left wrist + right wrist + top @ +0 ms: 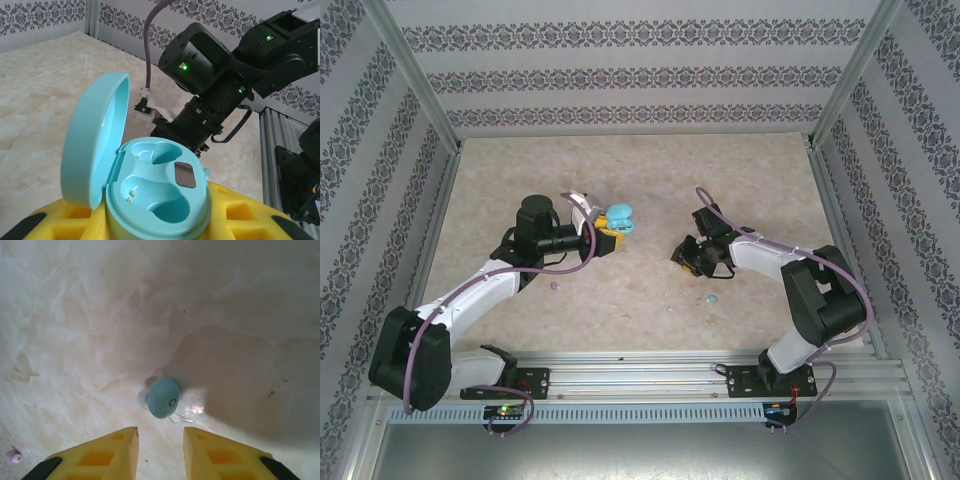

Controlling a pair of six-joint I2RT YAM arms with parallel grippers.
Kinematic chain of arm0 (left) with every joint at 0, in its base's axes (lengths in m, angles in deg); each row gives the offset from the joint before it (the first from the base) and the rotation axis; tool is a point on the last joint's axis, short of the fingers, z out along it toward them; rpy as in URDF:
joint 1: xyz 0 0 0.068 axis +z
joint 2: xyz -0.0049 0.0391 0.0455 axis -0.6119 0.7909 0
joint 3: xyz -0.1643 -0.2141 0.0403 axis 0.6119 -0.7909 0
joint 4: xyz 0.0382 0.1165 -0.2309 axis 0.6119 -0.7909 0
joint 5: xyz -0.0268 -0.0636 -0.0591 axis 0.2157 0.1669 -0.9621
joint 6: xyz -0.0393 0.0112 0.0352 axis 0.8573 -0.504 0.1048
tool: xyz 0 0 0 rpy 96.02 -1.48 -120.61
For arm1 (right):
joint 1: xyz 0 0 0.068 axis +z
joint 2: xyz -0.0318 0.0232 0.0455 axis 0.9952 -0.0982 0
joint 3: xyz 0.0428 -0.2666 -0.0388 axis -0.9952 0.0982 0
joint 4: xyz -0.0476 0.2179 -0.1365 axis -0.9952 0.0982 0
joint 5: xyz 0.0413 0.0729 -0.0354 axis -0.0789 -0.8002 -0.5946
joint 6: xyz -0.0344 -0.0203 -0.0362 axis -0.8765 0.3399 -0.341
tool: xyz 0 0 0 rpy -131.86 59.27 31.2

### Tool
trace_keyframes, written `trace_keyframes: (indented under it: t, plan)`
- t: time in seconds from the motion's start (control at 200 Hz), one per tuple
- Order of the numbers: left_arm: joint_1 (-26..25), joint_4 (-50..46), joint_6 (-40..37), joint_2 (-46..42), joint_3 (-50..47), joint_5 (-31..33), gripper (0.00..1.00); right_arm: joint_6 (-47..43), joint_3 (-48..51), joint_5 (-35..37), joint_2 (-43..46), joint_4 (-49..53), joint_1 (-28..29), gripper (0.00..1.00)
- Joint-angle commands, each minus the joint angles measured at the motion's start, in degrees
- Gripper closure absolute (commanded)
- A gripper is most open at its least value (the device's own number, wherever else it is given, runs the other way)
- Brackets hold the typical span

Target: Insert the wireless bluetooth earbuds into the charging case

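Observation:
My left gripper is shut on a light blue charging case, held above the table left of centre. In the left wrist view the case sits between the yellow fingers with its lid swung open. Both of its wells are empty. A light blue earbud lies on the table just ahead of my right gripper, which is open with nothing between its fingers. From above, that gripper hovers right of centre, with a blue earbud near it. A pink earbud lies apart.
The table is pale marble, walled in by patterned panels and a metal frame. The right arm's black wrist shows close behind the held case. A rail carrying both arm bases runs along the near edge.

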Motion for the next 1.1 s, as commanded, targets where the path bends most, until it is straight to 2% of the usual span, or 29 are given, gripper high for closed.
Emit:
trace_keyframes:
  t: [0.0,0.31,0.664,1.094]
  plan:
    - [0.0,1.7,-1.9,0.6,-0.2,-0.1,0.83,0.4,-1.3,1.4,-1.7,-0.8,0.6,0.72]
    - [0.0,3.5,-1.0,1.7,-0.7,-0.8,0.84,-2.0,-3.7,1.7,-4.4,0.2,0.9,0.76]
    - [0.0,5.7,0.5,2.0,-1.8,-0.7,0.84,-8.2,-9.3,3.1,-8.2,6.3,1.6,0.77]
    - [-0.1,5.8,0.7,1.7,-2.1,-0.6,0.84,-10.9,-11.8,2.4,-9.6,9.2,1.8,0.72]
